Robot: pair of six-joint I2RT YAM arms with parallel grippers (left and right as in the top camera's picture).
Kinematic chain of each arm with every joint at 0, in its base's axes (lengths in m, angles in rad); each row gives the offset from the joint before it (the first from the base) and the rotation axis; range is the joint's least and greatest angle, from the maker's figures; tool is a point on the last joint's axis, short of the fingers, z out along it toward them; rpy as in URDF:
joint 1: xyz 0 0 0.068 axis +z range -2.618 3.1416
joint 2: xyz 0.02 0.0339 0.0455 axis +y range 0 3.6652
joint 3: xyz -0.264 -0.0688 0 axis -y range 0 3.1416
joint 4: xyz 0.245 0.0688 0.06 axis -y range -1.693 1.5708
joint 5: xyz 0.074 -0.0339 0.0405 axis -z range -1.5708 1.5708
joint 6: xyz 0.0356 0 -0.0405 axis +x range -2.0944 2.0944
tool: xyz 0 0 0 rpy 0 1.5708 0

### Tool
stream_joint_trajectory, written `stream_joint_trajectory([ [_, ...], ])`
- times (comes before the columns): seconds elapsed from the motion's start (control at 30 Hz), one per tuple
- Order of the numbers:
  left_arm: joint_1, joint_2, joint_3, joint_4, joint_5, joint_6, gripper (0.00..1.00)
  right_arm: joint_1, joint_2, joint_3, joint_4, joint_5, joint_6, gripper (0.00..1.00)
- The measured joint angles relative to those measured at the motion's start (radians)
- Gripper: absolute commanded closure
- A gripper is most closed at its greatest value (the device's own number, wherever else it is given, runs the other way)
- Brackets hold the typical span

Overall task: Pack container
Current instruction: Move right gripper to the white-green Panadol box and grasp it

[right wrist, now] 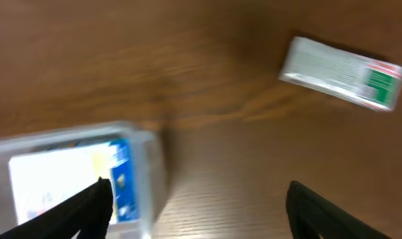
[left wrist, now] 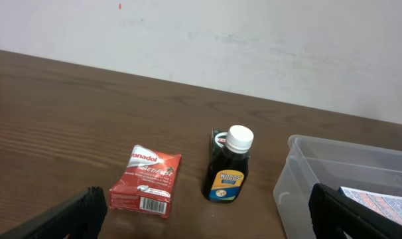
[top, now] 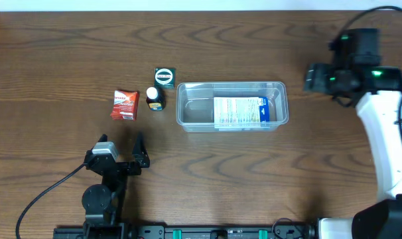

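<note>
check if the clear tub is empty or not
Not empty: a blue-and-white carton lies flat inside the container, seen through its open top in the overhead view.

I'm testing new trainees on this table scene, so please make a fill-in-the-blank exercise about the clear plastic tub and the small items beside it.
1. The blue-and-white cardboard carton lies ____ the clear rectangular plastic container.
2. The small dark bottle with a yellow label has a ____ cap.
3. In the overhead view, the flat red packet sits on the bottle's ____ side.

Missing words: inside; white; left.
</note>
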Motion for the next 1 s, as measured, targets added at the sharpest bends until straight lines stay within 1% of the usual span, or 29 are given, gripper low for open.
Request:
stream_joint_trajectory([
  [0.13, 0.000, 0.000, 0.000, 0.000, 0.000, 0.000, 0.02, -0.109, 0.001, 0.000, 0.027, -0.015, 0.032, 0.19],
  [0.27, 0.000, 0.000, 0.000, 0.000, 0.000, 0.000, 0.02, -0.194, 0.026, 0.000, 0.092, -0.034, 0.066, 0.20],
  [0.43, 0.000, 0.000, 0.000, 0.000, 0.000, 0.000, 0.02, -0.252, 0.111, 0.000, 0.163, -0.092, 0.083, 0.22],
  [0.57, 0.000, 0.000, 0.000, 0.000, 0.000, 0.000, 0.02, -0.267, 0.200, 0.016, 0.154, -0.146, 0.063, 0.22],
  [0.67, 0.000, 0.000, 0.000, 0.000, 0.000, 0.000, 0.02, -0.267, 0.282, 0.099, 0.092, -0.167, 0.021, 0.21],
  [0.77, 0.000, 0.000, 0.000, 0.000, 0.000, 0.000, 0.02, -0.267, 0.347, 0.219, 0.012, -0.160, -0.018, 0.20],
  [0.87, 0.000, 0.000, 0.000, 0.000, 0.000, 0.000, 0.02, -0.267, 0.414, 0.367, -0.071, -0.137, -0.035, 0.20],
  [1.0, 0.000, 0.000, 0.000, 0.000, 0.000, 0.000, 0.02, -0.267, 0.491, 0.499, -0.127, -0.113, -0.040, 0.22],
])
